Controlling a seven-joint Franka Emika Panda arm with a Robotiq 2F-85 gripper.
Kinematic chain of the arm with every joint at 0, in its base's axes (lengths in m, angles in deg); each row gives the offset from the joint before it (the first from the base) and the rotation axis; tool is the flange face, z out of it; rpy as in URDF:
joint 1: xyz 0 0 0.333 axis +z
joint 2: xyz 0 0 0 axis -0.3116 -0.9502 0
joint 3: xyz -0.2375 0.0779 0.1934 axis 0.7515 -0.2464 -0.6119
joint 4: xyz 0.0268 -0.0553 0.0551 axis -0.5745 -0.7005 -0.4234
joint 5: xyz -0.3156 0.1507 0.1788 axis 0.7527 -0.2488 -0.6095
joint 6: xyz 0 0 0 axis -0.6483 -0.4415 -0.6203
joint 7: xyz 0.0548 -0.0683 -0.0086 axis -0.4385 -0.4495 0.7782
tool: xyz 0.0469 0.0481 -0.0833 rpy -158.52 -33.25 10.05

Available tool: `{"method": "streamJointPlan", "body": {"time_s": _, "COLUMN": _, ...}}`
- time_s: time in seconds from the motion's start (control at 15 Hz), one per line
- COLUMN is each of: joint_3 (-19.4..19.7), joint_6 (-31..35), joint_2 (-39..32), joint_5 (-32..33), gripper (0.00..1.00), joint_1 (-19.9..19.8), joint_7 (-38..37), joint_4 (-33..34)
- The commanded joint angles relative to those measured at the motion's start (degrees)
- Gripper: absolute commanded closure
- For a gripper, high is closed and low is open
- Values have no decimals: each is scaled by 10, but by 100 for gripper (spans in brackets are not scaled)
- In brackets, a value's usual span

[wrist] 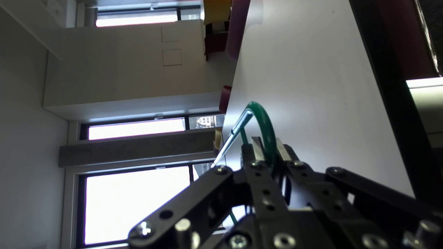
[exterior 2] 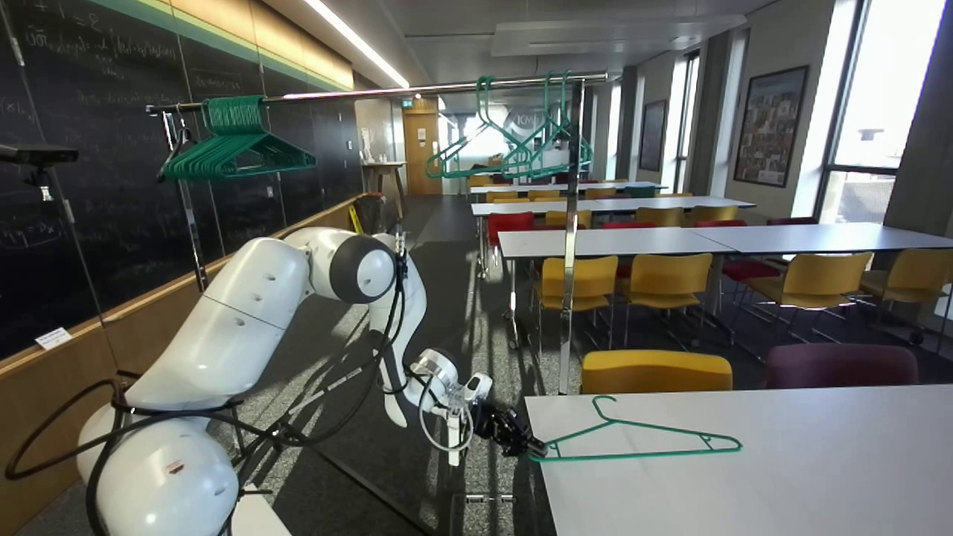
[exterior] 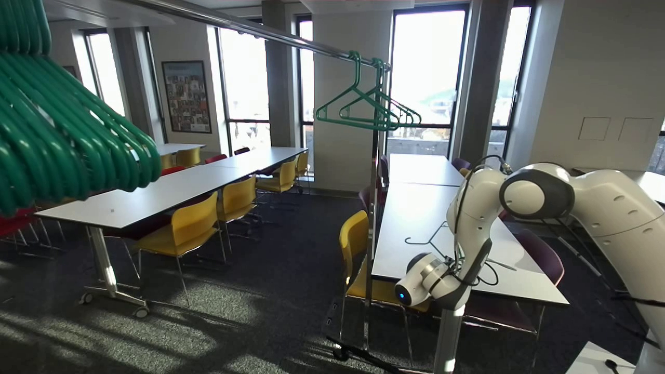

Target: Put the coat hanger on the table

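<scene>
White on top, the long table (exterior 2: pixel 804 484) is seen at 4 o'clock in an exterior view. A polished metal clothes rail (exterior 2: pixel 417 90) is carried across from 10 to 1 o'clock. From 8 o'clock, much of the space is taken up by the white robot arm (exterior 2: pixel 257 313), its wrist held low at 6 o'clock, near the table's edge. Along the table's 12 o'clock side, a yellow chair (exterior 2: pixel 655 372) is placed at 4 o'clock and a purple chair (exterior 2: pixel 841 366) between 3 and 4 o'clock. From the rail, a dense bunch of green hangers (exterior 2: pixel 220 152) is hung at 10 o'clock; a few spaced hangers (exterior: pixel 358 125) can be seen at 1 o'clock in an exterior view. The green coat hanger (exterior 2: pixel 640 454) is spread over the table between 4 and 5 o'clock, its hook turned toward the yellow chair; whether the table is touched cannot be told. One lower corner is clamped in the black gripper (wrist: pixel 270 148), and in the wrist view it is seen pinched between the two fingertips (wrist: pixel 258 148), toward 4 o'clock.
</scene>
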Motion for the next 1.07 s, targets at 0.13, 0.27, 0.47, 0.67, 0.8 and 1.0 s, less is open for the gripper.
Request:
{"method": "streamJointPlan", "body": {"time_s": 0.13, "joint_3": -12, "joint_6": 99, "joint_2": 37, "joint_5": 88, "gripper": 98, "joint_1": -19, "joint_7": 11, "joint_4": -27}}
{"method": "streamJointPlan", "body": {"time_s": 0.27, "joint_3": -12, "joint_6": 131, "joint_2": 44, "joint_5": 118, "gripper": 98, "joint_1": -23, "joint_7": 9, "joint_4": -30}}
{"method": "streamJointPlan", "body": {"time_s": 0.47, "joint_3": -10, "joint_6": 160, "joint_2": 44, "joint_5": 134, "gripper": 98, "joint_1": -33, "joint_7": 13, "joint_4": -27}}
{"method": "streamJointPlan", "body": {"time_s": 0.67, "joint_3": -4, "joint_6": 161, "joint_2": 24, "joint_5": 127, "gripper": 98, "joint_1": -43, "joint_7": 21, "joint_4": -18}}
{"method": "streamJointPlan", "body": {"time_s": 0.8, "joint_3": -1, "joint_6": 157, "joint_2": 10, "joint_5": 124, "gripper": 98, "joint_1": -52, "joint_7": 27, "joint_4": -16}}
{"method": "streamJointPlan", "body": {"time_s": 1.0, "joint_3": 4, "joint_6": 152, "joint_2": -5, "joint_5": 122, "gripper": 98, "joint_1": -64, "joint_7": 35, "joint_4": -13}}
